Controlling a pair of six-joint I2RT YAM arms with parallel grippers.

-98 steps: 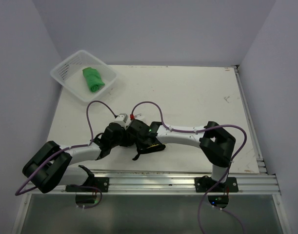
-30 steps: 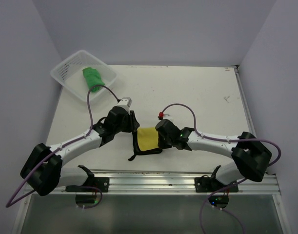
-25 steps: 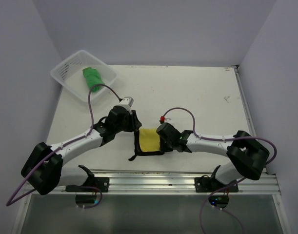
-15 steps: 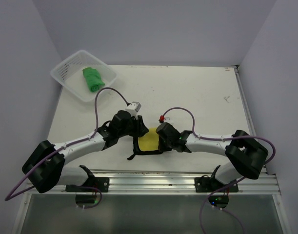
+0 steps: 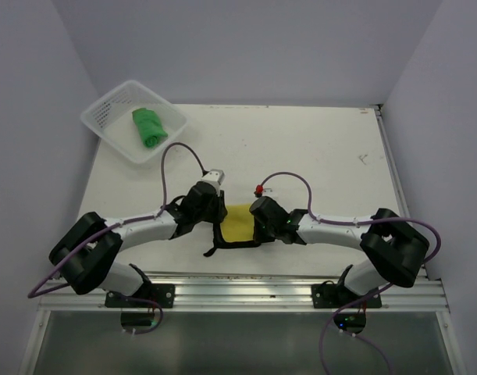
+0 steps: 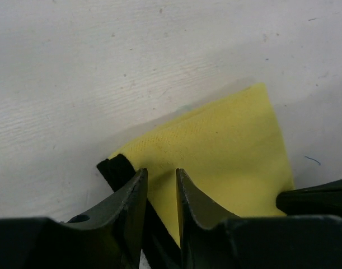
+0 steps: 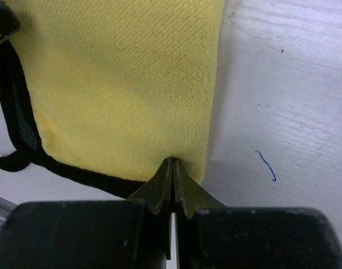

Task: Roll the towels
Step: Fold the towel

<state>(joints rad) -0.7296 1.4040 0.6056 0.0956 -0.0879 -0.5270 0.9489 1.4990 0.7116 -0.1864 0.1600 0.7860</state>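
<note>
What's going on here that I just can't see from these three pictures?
- Top view: the arms' own wrists cover where they meet the yellow towel.
- Left wrist view: the left claw covers the towel's near edge; whether it pinches cloth is unclear.
- Right wrist view: the picture's top edge cuts off the towel.
- Top view: the green towel in the basket is too small to judge its roll.

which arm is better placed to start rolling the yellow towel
Right. The right gripper is shut on the edge of the yellow towel; the left gripper has jaws apart at another corner.
</note>
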